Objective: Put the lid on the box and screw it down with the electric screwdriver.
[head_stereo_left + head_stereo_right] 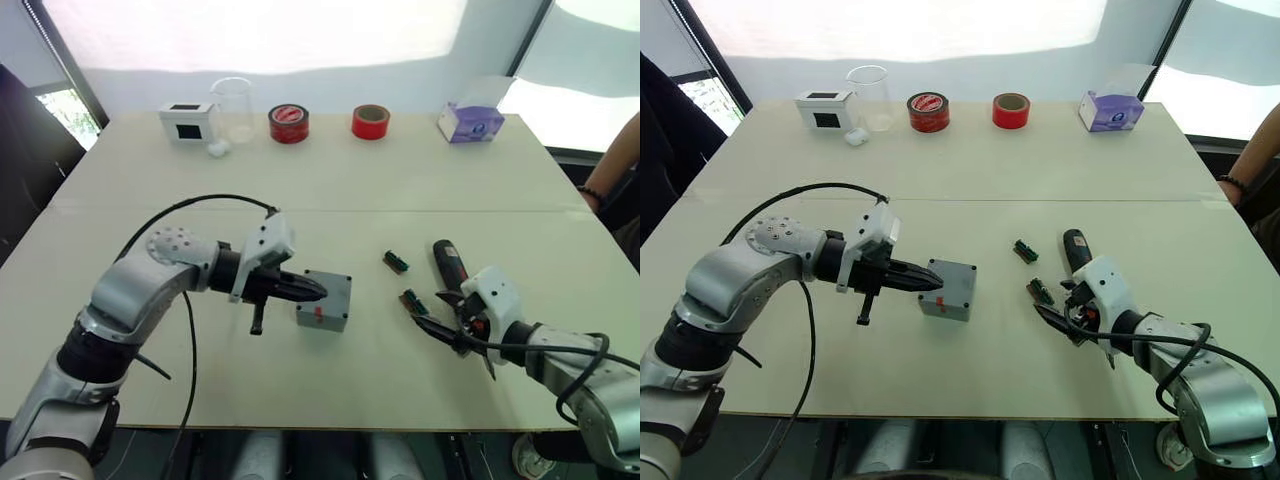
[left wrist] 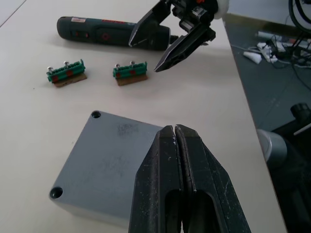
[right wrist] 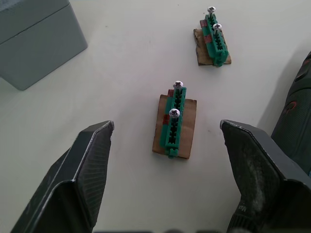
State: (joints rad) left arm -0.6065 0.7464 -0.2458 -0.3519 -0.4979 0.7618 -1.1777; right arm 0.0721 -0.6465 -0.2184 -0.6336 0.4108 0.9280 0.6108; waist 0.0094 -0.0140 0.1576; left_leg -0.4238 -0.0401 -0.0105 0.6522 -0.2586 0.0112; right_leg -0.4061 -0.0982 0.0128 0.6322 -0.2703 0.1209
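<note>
The grey box (image 1: 322, 312) stands mid-table with the lid (image 2: 109, 165) lying flat on top, its corner screw holes showing. My left gripper (image 1: 316, 290) is shut and empty, its tips over the lid's near edge. The black electric screwdriver (image 1: 449, 264) lies on the table to the right of the box. Just left of the screwdriver, my right gripper (image 3: 167, 127) is open, its fingers on either side of a small green bit holder (image 3: 176, 119) that holds two screws, without touching it.
A second green holder (image 1: 396, 262) lies a little farther back. Along the far edge stand a white box with a black window (image 1: 187, 122), a clear beaker (image 1: 233, 108), two red tape rolls (image 1: 288, 123), and a purple tissue box (image 1: 470, 122). A person's arm (image 1: 615, 165) is at the right edge.
</note>
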